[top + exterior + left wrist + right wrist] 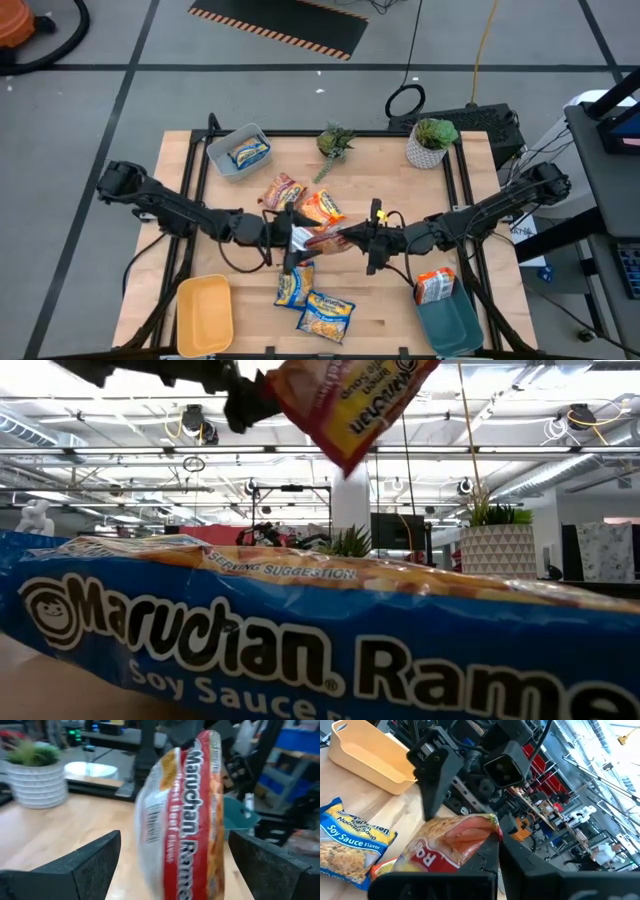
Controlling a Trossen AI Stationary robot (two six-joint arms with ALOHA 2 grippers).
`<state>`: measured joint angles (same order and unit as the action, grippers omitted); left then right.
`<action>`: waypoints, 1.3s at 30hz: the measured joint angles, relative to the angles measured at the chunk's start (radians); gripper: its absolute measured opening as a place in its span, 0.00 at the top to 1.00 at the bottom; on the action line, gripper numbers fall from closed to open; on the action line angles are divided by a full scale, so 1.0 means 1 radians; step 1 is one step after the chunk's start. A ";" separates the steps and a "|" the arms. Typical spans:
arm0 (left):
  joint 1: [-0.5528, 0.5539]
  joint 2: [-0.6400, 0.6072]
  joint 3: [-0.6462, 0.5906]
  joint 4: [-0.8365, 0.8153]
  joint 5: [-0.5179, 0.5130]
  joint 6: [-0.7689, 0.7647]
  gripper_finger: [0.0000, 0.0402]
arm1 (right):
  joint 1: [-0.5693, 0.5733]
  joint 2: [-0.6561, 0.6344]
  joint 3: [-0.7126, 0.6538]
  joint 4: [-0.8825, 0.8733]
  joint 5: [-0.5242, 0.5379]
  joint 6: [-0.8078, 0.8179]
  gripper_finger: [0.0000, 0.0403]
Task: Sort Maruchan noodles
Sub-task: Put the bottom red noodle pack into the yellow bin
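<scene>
**Mid-air handover over table centre: red packet on a thin corner pinch**

Right gripper point(495, 842) clenched on one corner of the red-and-yellow packet point(452, 840), held aloft. Left gripper point(172, 862) open, fingers point(95, 860) spread wide, packet hanging between them, touching neither.

Risks, judged:
- Grip thin and on crinkly film only; a swing of the arm likely to let the packet slide out and drop onto the loose packets below the claws.
- Packet hanging tilted and twisted; catching on a spread left finger possible if either arm pulls away crooked.
- Teal bin point(450, 320) just beyond the right claw, one orange packet point(434, 285) propped at its rim; a careless drop there liable to knock it out.

View differences:
- High view places grey bin point(222, 147) with a blue packet point(248, 153) and the yellow bin point(204, 314) out past the left arm.
- Low view mostly blocked by a soy sauce packet point(300, 640) against the lens; held packet visible overhead.
- Left wrist view reads the beef flavour; right wrist view shows the pinch itself.
</scene>
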<state>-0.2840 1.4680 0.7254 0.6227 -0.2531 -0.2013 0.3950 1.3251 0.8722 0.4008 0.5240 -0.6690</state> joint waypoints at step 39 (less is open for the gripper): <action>0.056 0.151 0.058 0.080 0.147 0.041 0.64 | 0.001 -0.003 0.000 -0.023 0.021 0.009 0.97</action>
<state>-0.2276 1.6188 0.7837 0.7028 -0.1060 -0.1599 0.3963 1.3222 0.8722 0.3782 0.5454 -0.6604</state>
